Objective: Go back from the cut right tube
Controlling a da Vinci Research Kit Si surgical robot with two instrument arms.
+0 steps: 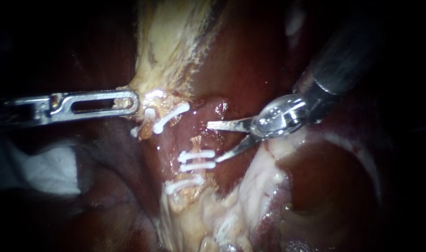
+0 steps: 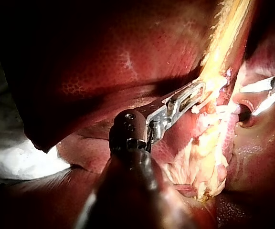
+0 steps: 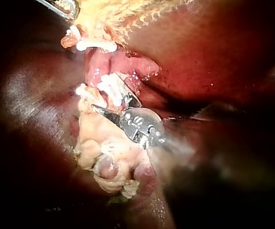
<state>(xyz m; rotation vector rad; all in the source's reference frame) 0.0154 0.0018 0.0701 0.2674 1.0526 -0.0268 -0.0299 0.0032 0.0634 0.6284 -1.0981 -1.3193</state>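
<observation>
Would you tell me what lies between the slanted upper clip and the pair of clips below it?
Endoscope view: between the slanted clip and the paired clips, only a pale tube stump and bare red tissue.

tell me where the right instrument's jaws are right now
In the endoscope view the right instrument comes in from the upper right; its open blades sit just right of centre, the lower tip close beside the paired white clips.

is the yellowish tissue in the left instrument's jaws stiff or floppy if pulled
Probably floppy: the yellowish tissue looks thin and ragged, strung taut from the left instrument. Likely slippery, as it glistens wet. Frayed edges suggest it may tear under hard pull.
</observation>
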